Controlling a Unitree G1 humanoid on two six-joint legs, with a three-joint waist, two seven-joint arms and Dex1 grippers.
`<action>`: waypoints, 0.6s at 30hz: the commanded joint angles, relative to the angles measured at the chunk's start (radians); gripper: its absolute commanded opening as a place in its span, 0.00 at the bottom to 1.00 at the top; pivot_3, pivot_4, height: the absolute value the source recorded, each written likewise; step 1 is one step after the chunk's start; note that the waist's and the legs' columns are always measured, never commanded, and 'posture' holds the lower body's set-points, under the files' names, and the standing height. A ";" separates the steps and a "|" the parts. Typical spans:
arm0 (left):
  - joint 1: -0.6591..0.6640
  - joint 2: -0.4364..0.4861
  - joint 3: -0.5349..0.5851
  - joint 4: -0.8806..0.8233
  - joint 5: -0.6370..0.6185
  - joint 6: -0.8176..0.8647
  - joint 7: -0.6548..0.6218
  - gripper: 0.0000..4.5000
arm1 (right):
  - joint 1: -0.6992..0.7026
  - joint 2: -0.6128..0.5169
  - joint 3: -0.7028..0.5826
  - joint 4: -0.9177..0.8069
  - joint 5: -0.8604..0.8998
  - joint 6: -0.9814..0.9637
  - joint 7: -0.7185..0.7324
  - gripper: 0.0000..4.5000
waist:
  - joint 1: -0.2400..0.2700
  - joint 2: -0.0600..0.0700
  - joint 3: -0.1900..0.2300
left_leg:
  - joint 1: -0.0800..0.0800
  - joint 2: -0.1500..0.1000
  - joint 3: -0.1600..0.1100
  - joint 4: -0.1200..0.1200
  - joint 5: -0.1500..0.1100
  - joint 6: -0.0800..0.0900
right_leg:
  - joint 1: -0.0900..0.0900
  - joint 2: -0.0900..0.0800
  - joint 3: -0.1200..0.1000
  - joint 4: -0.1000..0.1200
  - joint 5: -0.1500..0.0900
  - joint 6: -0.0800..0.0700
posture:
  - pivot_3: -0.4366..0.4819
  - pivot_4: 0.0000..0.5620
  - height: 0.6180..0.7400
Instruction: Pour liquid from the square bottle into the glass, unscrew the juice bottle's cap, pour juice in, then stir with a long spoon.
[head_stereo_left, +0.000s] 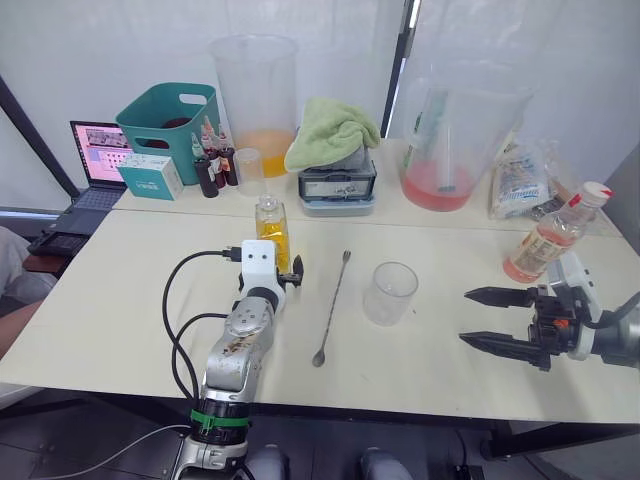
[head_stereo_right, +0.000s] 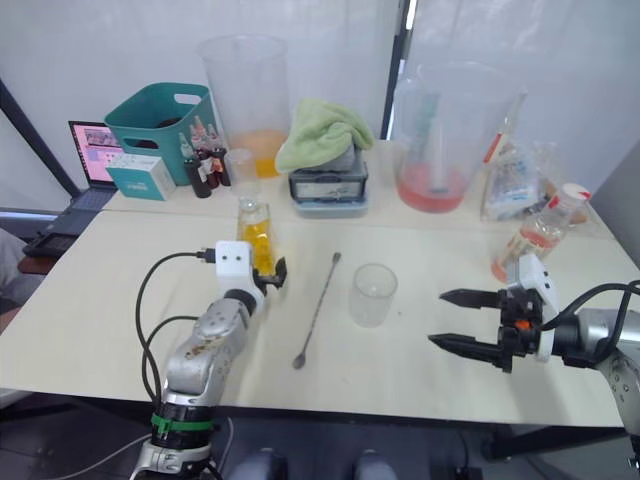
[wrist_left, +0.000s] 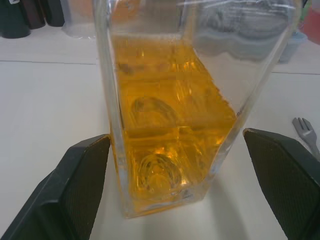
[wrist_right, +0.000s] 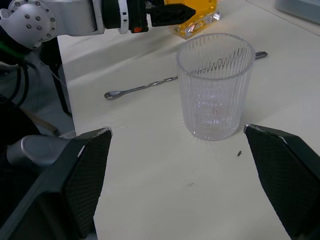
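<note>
**Left hand brackets the square bottle; right hand spread wide facing the glass**

On the cream table (head_stereo_left: 120, 300) there is one square bottle (head_stereo_left: 271, 228), one glass (head_stereo_left: 389, 292), one long spoon (head_stereo_left: 332, 307) and one juice bottle (head_stereo_left: 553, 235) with one red-and-white cap (head_stereo_left: 597, 191) on its neck. At the back stand two big clear jugs: one (head_stereo_left: 256, 100) with a little orange liquid at the bottom, the other (head_stereo_left: 456, 135) with pinkish-red liquid. Also back there are one teal basket (head_stereo_left: 166, 117), one laptop (head_stereo_left: 95, 165), a cluster of small dark bottles (head_stereo_left: 213, 162), a small translucent cup (head_stereo_left: 248, 170) and one green cloth (head_stereo_left: 331, 130) draped over a grey device.

The square bottle stands upright, about half full of yellow-orange liquid, on the left-centre of the table. The left hand (wrist_left: 180, 185) is released: its two black fingers (wrist_left: 85, 180) stand either side of the bottle's base, one close against a glass wall, the other well clear of it, so nothing is gripped.

The glass stands upright and empty, right of centre. The long spoon lies flat between bottle and glass, its bowl toward the table's near edge, touching neither.

The right hand (head_stereo_left: 497, 318) hovers low at the table's right side with its fingers spread wide, pointing at the glass and apart from it, holding nothing. The juice bottle stands just beyond that hand, near the table's right edge, leaning in the view, cap on.
</note>
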 joint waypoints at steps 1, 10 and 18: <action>-0.045 -0.021 -0.003 0.032 0.016 -0.056 0.005 1.00 | -0.008 -0.021 -0.036 -0.028 0.028 0.013 0.000 1.00 | 0.002 0.000 0.000 | 0.000 0.000 0.000 0.000 0.000 0.000 | 0.000 0.000 0.000 0.000 0.000 0.000 | 0.48 0.27 1.00; -0.135 -0.014 0.078 0.182 0.036 -0.161 0.053 1.00 | -0.029 -0.013 -0.018 -0.031 0.027 0.034 -0.003 1.00 | 0.010 0.000 0.000 | -0.001 0.000 0.000 0.001 0.000 0.000 | 0.000 0.000 0.000 -0.002 0.001 0.001 | 0.48 0.27 1.00; -0.167 0.052 0.065 0.120 0.060 -0.179 0.015 1.00 | -0.004 0.013 -0.016 -0.058 0.027 0.037 -0.032 1.00 | 0.005 0.000 0.000 | -0.001 0.001 0.000 0.001 0.000 0.000 | 0.000 0.000 0.000 -0.002 0.001 0.001 | 0.48 0.27 1.00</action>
